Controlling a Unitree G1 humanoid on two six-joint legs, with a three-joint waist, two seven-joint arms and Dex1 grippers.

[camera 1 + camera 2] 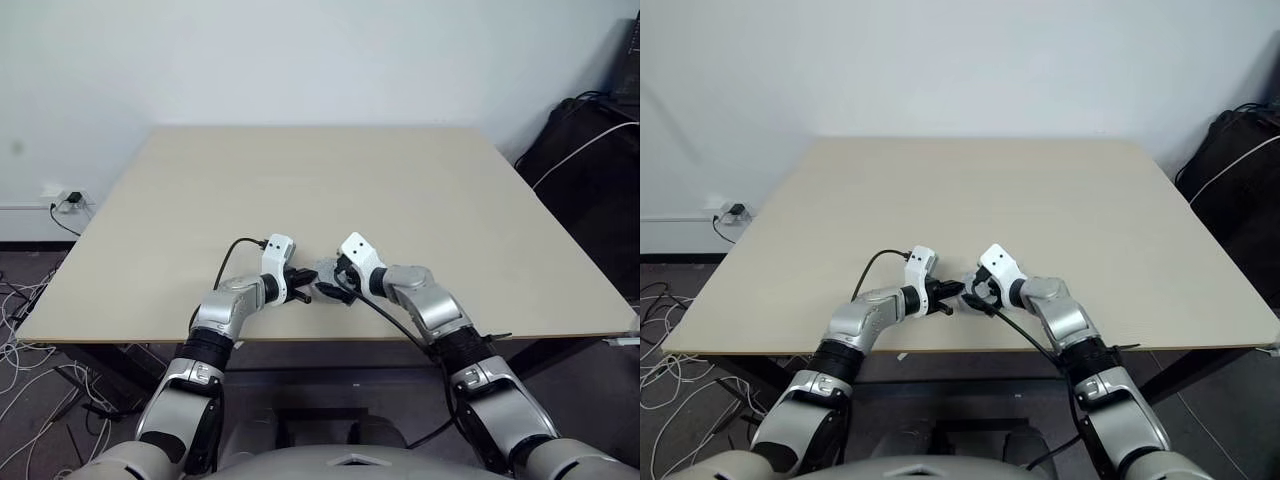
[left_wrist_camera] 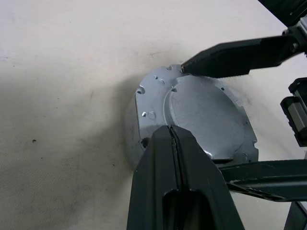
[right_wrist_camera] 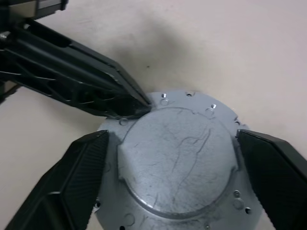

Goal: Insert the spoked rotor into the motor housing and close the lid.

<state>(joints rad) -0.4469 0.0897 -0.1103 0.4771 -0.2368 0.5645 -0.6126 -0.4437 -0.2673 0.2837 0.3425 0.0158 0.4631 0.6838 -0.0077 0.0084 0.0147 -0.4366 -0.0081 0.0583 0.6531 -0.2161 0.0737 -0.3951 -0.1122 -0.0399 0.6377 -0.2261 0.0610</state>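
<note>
Fingers first: my left fingers (image 2: 178,158) are pressed tight together into one blunt tip, resting on the near edge of the lid (image 3: 177,158), so they push down on it and grip nothing. My right fingers (image 3: 72,177) are spread wide, one on each side of the disc, flanking its rim with no visible gap on either side; I judge they bracket it to keep it from sliding while the left tip presses.

Between them the lid lies flat, plain scratched grey face up, its raised centre and ring of small holes showing. It sits on a round body of the same width, which I take for the motor housing; no copper windings or spoked rotor can be seen, so I judge both are covered beneath it and the closing step is nearly done. Whether the lid is fully seated I cannot tell.

Beyond, both hands meet close to the near edge of the surface (image 1: 330,190), which stretches away bare and pale toward a white wall (image 1: 300,60).
</note>
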